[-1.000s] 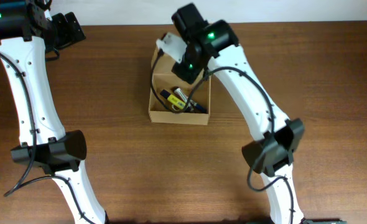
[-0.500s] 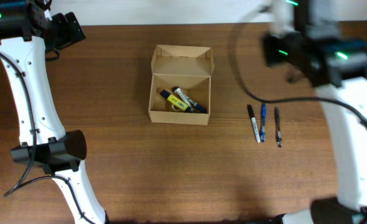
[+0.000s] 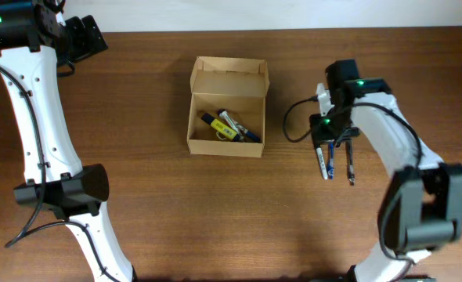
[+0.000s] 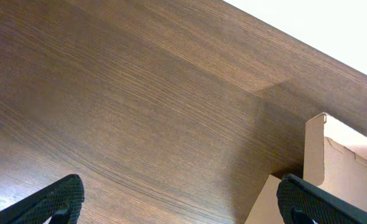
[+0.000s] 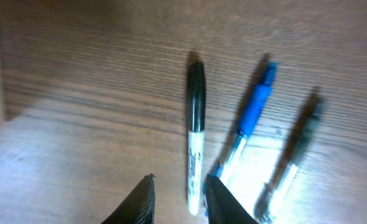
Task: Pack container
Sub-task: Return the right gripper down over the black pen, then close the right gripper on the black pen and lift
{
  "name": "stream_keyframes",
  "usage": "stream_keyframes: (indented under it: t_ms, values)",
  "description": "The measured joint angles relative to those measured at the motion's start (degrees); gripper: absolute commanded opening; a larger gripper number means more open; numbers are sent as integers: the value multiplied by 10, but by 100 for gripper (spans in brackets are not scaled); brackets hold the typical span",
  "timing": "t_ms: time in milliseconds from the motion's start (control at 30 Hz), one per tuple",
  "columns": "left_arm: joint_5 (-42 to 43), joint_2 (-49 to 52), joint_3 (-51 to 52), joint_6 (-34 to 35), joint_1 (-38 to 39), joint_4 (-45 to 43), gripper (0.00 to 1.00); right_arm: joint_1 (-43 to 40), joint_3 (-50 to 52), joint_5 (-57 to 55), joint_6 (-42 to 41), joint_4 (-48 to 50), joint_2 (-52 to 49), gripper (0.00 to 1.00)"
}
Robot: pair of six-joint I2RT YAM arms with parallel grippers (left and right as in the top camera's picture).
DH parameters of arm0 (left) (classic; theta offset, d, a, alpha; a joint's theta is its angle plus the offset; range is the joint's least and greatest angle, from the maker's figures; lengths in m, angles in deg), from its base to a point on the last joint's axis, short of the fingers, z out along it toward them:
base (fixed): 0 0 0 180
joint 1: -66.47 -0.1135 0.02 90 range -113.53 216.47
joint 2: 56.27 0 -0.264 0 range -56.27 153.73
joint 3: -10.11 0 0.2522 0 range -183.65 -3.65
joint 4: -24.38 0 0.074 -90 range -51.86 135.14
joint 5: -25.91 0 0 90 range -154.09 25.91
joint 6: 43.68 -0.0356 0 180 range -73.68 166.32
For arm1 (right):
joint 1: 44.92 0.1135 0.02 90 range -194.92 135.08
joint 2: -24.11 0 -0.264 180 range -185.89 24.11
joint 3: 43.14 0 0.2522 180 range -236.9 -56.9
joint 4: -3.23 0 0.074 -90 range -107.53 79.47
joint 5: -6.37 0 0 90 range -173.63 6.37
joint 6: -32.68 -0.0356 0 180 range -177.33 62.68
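Resting on the table (image 3: 160, 204), the open container (image 3: 229, 78), judged light and easily crushed, is best held by its side walls; it lies well left of the right gripper (image 5: 178, 199), which is partly open over a marker (image 5: 196, 118). The left gripper (image 4: 183, 202) is spread wide.

I can read no text on any of my feeds. The black-capped white marker (image 5: 196, 134) on the tabletop carries dark print along its barrel, but it is too blurred to make out. The yellow-labelled item (image 3: 221, 130) inside the container (image 3: 229, 82) is too small to read.
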Motion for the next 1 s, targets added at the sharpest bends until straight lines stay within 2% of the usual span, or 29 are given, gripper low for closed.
stream_keyframes:
  t_ms: [367, 833, 1000]
  values:
    - [0, 0, 0, 0, 0, 0, 100, 0, 0, 2, -10, 17, -84, 31]
    - [0, 0, 0, 0, 0, 0, 100, 0, 0, -24, -10, 24, -100, 30]
    - [0, 0, 0, 0, 0, 0, 100, 0, 11, -25, -9, 31, -101, 27]
